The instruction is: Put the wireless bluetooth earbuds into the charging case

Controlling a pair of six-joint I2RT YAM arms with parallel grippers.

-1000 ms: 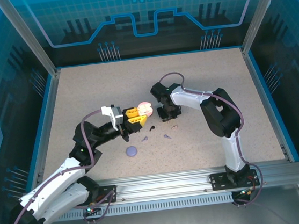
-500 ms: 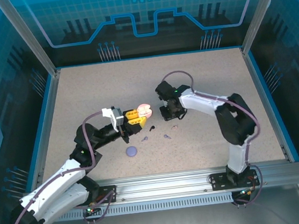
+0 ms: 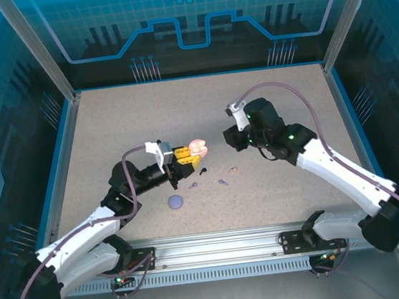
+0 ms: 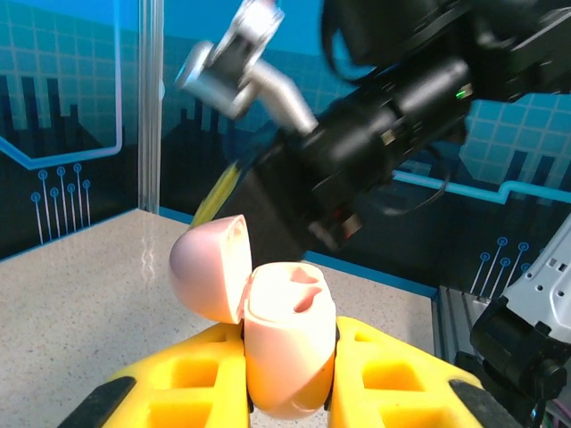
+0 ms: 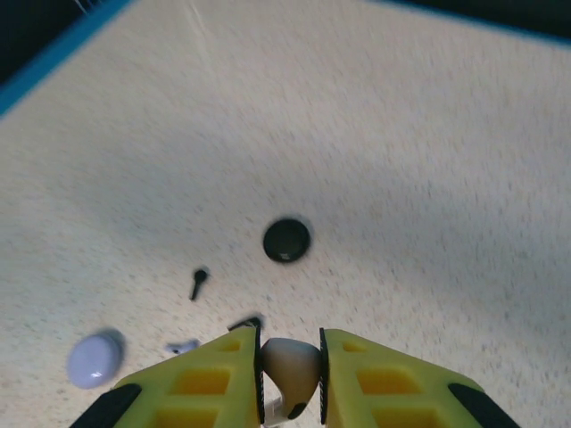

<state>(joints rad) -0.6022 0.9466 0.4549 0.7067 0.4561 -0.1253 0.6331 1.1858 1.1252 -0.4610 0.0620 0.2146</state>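
My left gripper (image 3: 186, 157) is shut on an open pale pink charging case (image 4: 290, 334), its lid (image 4: 211, 267) swung up to the left and two empty sockets showing. From above, this pink case (image 3: 198, 147) sits at the table's middle. My right gripper (image 3: 232, 141) hovers just right of it, shut on a pale pink earbud (image 5: 290, 367). On the table lie two black earbuds (image 3: 202, 170), two lavender earbuds (image 3: 193, 185) (image 3: 222, 182) and a second pink earbud (image 3: 233, 168).
A lavender disc case (image 3: 176, 202) lies shut near the front, also seen as the lavender case (image 5: 94, 358). A black disc case (image 5: 286, 240) rests on the table below my right gripper. The right arm (image 4: 384, 125) looms close behind the pink case.
The right arm has swung its elbow out to the right and lifted, gripper drawing back up-right from the table with the earbud. My left gripper has edged right with the pink case.
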